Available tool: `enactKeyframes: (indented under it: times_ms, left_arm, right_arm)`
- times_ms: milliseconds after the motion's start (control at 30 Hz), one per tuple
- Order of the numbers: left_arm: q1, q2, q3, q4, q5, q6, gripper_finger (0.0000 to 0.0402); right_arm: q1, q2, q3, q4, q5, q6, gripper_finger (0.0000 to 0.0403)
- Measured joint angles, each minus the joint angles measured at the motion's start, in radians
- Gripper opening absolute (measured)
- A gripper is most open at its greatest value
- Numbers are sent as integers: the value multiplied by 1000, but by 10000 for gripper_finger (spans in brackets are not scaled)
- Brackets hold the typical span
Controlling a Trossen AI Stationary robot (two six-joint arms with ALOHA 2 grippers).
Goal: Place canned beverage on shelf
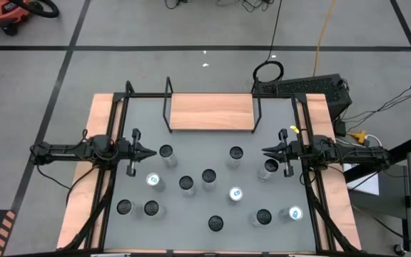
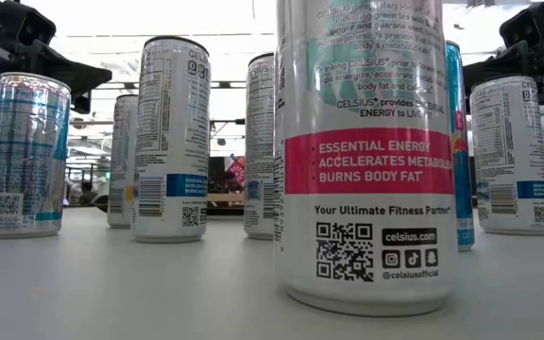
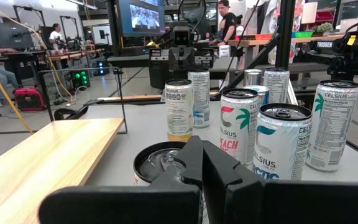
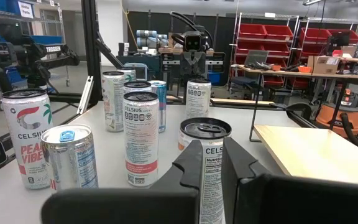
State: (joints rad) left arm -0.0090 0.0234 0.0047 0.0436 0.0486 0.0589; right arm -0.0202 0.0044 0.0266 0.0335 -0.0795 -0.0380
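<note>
Cans upright, long axes vertical.

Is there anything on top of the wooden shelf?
No. The shelf board looks bare from above, with only its black rods at the ends. All the cans stand on the grey table in front. What is under the board is hidden.

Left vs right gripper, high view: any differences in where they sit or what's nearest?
The left gripper sits at the table's left side, pointing right, a can just off its tip. The right gripper mirrors it from the right side, its nearest can slightly nearer the front edge. Both are shut and empty, level with each other before the bare shelf.
</note>
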Motion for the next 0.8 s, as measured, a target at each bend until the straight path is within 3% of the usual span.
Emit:
enactKeyframes:
  times_ms: [800]
  left_arm:
    - [0,0,0,0,0,0,0]
  right_arm:
    - [0,0,0,42,-18,171,0]
